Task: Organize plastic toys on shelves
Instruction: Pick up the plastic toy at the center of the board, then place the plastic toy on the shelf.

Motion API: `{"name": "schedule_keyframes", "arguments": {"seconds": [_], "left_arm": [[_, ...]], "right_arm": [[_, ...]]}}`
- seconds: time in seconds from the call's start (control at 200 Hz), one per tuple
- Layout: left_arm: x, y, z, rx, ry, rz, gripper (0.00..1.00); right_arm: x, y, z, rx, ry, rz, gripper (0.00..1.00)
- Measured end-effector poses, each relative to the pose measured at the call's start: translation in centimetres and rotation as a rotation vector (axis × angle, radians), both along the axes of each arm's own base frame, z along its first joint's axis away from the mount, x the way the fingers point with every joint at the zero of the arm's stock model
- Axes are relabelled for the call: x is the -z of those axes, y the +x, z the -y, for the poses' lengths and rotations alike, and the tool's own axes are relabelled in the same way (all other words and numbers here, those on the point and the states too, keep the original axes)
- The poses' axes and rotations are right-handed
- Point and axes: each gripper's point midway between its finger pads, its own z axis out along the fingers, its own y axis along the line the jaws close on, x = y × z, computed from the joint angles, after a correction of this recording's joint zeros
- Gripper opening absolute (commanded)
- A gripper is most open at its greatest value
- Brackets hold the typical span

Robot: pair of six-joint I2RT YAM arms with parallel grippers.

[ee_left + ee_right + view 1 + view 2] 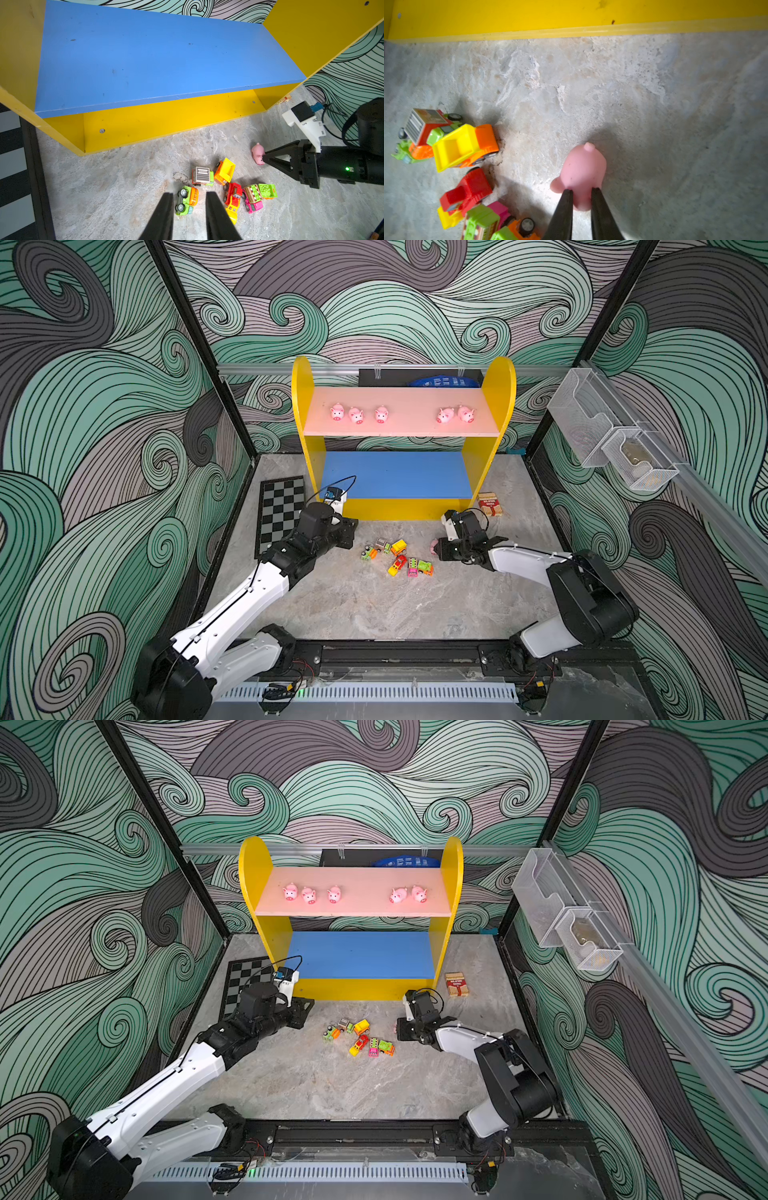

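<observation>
Pig (582, 166) on table, R claw (581, 191) pinching it

Pig is lying on the table (353, 605) in front of the shelf (302, 414), just beside six cars (397, 564) bunched together. R claw is squeezing it btwn both tips, low near the tabletop. L claw (189, 193) is pointing at the cars w/ tips apart, gripping nothing; a green truck (186, 200) is showing thru the gap. Five other pigs (381, 414) are sitting in a row on the pink board (407, 429), above the blue board (395, 477).
</observation>
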Motion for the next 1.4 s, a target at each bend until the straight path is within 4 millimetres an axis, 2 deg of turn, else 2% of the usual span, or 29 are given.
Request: {"name": "schedule_keyframes", "arguments": {"seconds": [0.075,0.3,0.435,0.66,0.886,1.186,1.401], "left_arm": [[0.5,-0.2,-0.2,-0.001,0.009,-0.008,0.31],[1.0,-0.6,-0.5,-0.005,0.018,-0.018,0.31],[0.8,-0.6,-0.7,-0.015,0.019,-0.007,0.31],[-0.1,-0.5,-1.3,-0.041,0.02,0.024,0.31],[-0.2,-0.4,-1.6,-0.054,0.022,0.03,0.31],[-0.2,-0.3,-1.9,-0.064,0.023,0.029,0.31],[-0.2,-0.2,-2.1,-0.069,0.023,0.029,0.31]], "right_arm": [[0.0,0.2,0.2,0.001,-0.012,0.009,0.0],[-0.6,0.3,0.4,-0.001,-0.023,0.032,0.0],[-2.9,0.3,-0.3,-0.027,0.025,0.079,0.0],[-9.2,-0.1,-2.8,-0.13,0.179,0.19,0.0],[-17.4,0.7,-5.3,-0.216,0.273,0.31,0.0],[-27.8,1.3,-7.3,-0.274,0.341,0.452,0.0],[-33.5,1.6,-8.4,-0.305,0.388,0.531,0.0]]}}
